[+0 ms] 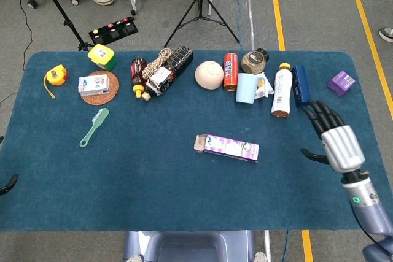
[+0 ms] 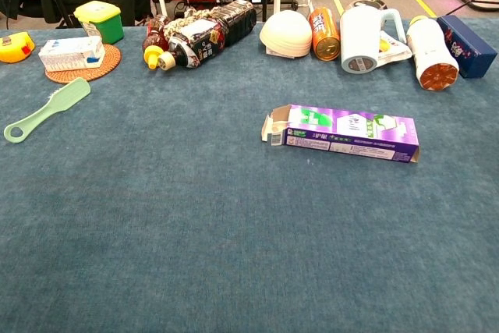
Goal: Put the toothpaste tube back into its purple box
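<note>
The purple toothpaste box (image 1: 227, 147) lies flat in the middle of the blue table (image 1: 153, 194), and nothing touches it. The flap at its left end (image 2: 271, 128) stands open, with a small white cap-like piece just inside the opening. No separate tube lies on the table. My right hand (image 1: 336, 139) hovers near the table's right edge, well right of the box, with fingers spread and nothing in them. Of my left hand only a dark fingertip (image 1: 7, 183) shows at the left edge of the head view. Neither hand appears in the chest view.
Along the back stand a mug (image 1: 245, 88), a white bottle (image 1: 281, 90), a can (image 1: 230, 71), a bowl (image 1: 209, 75), a blue box (image 1: 301, 85) and several dark bottles (image 1: 161, 72). A green brush (image 1: 93, 127) lies at left, and a small purple box (image 1: 341, 82) at far right.
</note>
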### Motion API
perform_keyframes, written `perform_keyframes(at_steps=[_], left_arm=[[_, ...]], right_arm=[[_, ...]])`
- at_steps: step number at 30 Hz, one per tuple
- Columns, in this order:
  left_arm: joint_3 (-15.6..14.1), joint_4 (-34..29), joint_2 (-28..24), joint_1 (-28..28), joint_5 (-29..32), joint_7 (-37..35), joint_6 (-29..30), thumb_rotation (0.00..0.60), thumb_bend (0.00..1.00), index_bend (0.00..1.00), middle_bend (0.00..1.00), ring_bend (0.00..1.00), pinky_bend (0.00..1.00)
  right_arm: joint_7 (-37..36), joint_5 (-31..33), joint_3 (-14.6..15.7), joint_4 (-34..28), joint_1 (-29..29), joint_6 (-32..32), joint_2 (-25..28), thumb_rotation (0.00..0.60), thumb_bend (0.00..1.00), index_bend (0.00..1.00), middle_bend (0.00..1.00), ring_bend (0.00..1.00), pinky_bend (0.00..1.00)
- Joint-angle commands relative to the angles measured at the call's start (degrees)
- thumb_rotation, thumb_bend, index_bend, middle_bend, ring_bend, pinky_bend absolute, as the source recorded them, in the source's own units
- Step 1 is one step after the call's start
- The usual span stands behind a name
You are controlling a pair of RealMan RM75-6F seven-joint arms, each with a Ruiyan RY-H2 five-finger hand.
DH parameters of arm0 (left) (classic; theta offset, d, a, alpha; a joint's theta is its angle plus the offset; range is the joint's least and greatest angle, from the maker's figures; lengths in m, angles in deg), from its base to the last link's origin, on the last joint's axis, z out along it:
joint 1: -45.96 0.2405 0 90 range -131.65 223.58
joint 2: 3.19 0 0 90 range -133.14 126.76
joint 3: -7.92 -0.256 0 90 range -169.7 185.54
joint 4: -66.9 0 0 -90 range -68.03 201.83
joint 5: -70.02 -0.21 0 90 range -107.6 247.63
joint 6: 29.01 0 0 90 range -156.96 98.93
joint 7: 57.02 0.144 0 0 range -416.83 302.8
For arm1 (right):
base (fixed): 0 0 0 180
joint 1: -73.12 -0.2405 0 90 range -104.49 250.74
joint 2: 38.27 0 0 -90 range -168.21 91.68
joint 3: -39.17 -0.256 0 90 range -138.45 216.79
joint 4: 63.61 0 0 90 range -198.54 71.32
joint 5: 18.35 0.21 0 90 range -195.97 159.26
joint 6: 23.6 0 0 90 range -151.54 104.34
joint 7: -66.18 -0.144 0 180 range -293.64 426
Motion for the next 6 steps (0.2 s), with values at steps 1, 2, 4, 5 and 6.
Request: perform_keyframes(at_steps=[1,2,4,5,6], left_arm=[[-0.4,-1.3,0.4,1.2,-1.1,1.8,1.5,0.6,0.3,0.0,0.0,0.0,0.17],[-0.6,-1.8,0.3,1.4,-1.5,2.0,1.6,0.6,0.3,0.0,0.0,0.0,0.16],[-1.0,-2.7,0.1,1.7,-2.4,2.4,1.7,0.6,0.3,0.0,0.0,0.0,0.15],[-1.1,-2.8,0.2,1.8,-3.0,2.9,2.0,0.6,0.3,0.0,0.0,0.0,0.15],[-1.1,-2.8,0.4,1.9,-3.2,3.3,2.1,0.6,0.3,0.0,0.0,0.0,0.14]], right_arm=[[-0.7,-0.5,1.2,2.6,4.9,-5.2,0.8,0.6,0.0,0.04,0.02,0.0,0.13],[-0.5,-0.5,1.5,2.8,5.7,-5.8,0.8,0.6,0.0,0.04,0.02,0.0,0.13],[0.4,-0.3,2.2,3.2,7.5,-7.2,0.9,0.6,0.0,0.06,0.02,0.0,0.12],[1.1,-0.3,2.6,3.5,8.5,-7.8,0.9,0.6,0.0,0.06,0.02,0.0,0.12],[1.4,-0.4,2.8,3.6,9.1,-8.2,0.9,0.6,0.0,0.07,0.02,0.0,0.12]])
